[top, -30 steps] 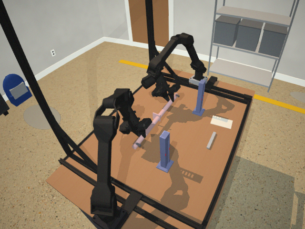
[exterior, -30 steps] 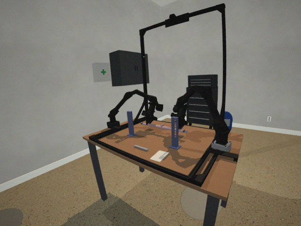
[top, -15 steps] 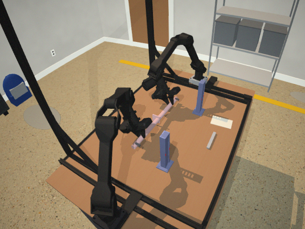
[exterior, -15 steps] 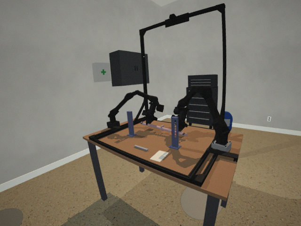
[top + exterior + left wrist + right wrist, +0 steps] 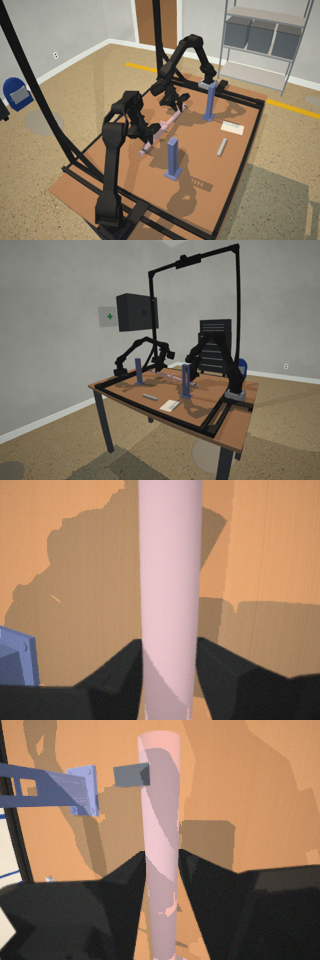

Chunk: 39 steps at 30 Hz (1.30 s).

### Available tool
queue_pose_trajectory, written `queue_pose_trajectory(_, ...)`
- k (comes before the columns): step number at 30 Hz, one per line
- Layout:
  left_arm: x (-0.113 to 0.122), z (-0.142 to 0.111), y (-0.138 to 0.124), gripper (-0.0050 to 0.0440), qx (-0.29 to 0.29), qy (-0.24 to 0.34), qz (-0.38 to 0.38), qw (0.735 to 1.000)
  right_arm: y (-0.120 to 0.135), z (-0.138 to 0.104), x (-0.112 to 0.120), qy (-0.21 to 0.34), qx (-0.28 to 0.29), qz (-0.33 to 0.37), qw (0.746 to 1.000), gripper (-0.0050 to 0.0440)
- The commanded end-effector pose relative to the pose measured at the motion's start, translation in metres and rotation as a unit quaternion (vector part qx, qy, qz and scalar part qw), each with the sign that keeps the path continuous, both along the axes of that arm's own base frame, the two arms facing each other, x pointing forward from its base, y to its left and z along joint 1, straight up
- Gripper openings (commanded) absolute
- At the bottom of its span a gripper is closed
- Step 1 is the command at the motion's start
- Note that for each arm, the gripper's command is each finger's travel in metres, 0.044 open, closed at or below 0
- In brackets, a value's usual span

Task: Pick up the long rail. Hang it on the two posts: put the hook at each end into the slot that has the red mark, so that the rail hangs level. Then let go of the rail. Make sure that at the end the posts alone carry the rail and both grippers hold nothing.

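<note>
Rail's place: we have the pink rail [image 5: 170, 121] [image 5: 178, 378] [image 5: 170, 570] [image 5: 161, 810] off the two posts, beside them.
Long axis: roughly along the row of posts; the visible hook [image 5: 131, 775] in the right wrist view points toward the post side.
Left gripper [image 5: 179, 111] [image 5: 192, 379] [image 5: 170, 642]: partly open, clamped on the rail.
Right gripper [image 5: 150, 142] [image 5: 157, 371] [image 5: 162, 854]: likewise.
Cut off: both rail ends in the left wrist view.

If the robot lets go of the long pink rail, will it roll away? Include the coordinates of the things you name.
The pink rail [image 5: 171, 119] [image 5: 178, 379] [image 5: 170, 570] [image 5: 162, 810] looks round, so it might start rolling. The gray hook [image 5: 131, 775] sticking out near its end would probably stop it soon. It looks straight between both grippers, so it's likely stiff.
</note>
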State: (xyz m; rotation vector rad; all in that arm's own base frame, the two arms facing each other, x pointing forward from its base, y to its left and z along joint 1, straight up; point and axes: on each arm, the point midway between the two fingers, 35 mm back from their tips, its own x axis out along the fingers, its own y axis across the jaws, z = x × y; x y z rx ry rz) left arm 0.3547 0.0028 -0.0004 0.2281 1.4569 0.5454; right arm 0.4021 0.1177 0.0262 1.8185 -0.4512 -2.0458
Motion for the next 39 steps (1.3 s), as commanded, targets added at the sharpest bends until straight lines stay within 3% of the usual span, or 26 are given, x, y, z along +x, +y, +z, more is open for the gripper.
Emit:
queue_pose_trajectory(1, 0.0, -0.001, 0.0, 0.0, 0.002, -0.002, 0.0, 1.0, 0.0, 0.0, 0.0, 0.001, -0.001, -0.001, 1.0, 0.0)
queue_pose_trajectory(2, 0.0, -0.001, 0.0, 0.0, 0.002, -0.002, 0.0, 1.0, 0.0, 0.0, 0.0, 0.001, -0.001, -0.001, 1.0, 0.0)
queue_pose_trajectory(6, 0.0, -0.001, 0.0, 0.0096, 0.002, -0.002, 0.0, 1.0, 0.0, 0.0, 0.0, 0.001, -0.001, -0.001, 1.0, 0.0)
queue_pose_trajectory(8, 0.0, -0.001, 0.0, 0.0096, 0.002, -0.002, 0.0, 1.0, 0.0, 0.0, 0.0, 0.001, -0.001, -0.001, 1.0, 0.0)
queue_pose_trajectory(22, 0.0, 0.0, 0.0, 0.0432, 0.002, -0.002, 0.0, 1.0, 0.0, 0.0, 0.0, 0.001, -0.001, -0.001, 1.0, 0.0)
queue_pose_trajectory(29, 0.0, 0.003, -0.002, 0.044, 0.002, -0.002, 0.0, 1.0, 0.0, 0.0, 0.0, 0.001, -0.001, -0.001, 1.0, 0.0)
queue_pose_trajectory(36, -0.004, 0.041, -0.021, 0.044, 0.003, -0.002, 0.0, 1.0, 0.0, 0.0, 0.0, 0.001, -0.001, -0.001, 1.0, 0.0)
queue_pose_trajectory(39, -0.005, 0.044, -0.023, 0.044, 0.003, -0.002, 0.0, 1.0, 0.0, 0.0, 0.0, 0.001, -0.001, -0.001, 1.0, 0.0)
